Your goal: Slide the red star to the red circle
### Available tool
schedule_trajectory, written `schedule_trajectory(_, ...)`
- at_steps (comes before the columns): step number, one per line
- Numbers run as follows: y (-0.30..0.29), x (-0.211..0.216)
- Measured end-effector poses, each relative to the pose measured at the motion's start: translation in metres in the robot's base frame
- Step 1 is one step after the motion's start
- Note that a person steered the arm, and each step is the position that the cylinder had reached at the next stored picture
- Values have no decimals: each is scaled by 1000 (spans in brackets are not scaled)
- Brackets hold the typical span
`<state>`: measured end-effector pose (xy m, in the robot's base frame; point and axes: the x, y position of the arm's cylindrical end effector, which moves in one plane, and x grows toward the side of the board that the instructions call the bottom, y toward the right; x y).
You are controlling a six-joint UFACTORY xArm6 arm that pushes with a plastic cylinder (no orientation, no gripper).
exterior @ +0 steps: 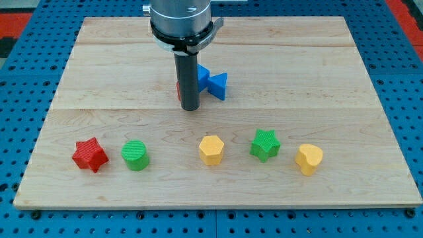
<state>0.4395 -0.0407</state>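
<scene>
The red star (pixel 89 155) lies near the view's bottom left on the wooden board (pixel 99 66). The red circle (pixel 178 90) is almost wholly hidden behind my rod; only a thin red edge shows at the rod's left side, near the board's middle. My tip (pixel 190 108) rests on the board just in front of that red circle, far up and to the right of the red star. A green circle (pixel 135 155) sits right beside the red star, on its right.
Two blue blocks (pixel 213 82) lie just right of the rod, touching each other. Along the view's bottom stand a yellow hexagon (pixel 211 149), a green star (pixel 265 145) and a yellow heart (pixel 308 158). The board lies on a blue pegboard.
</scene>
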Motion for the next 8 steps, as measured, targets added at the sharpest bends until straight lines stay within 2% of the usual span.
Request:
schedule_trajectory(4,-1,7)
schedule_trajectory(5,-30,11)
schedule_trajectory(7,-168,17)
schedule_trajectory(8,-213,71)
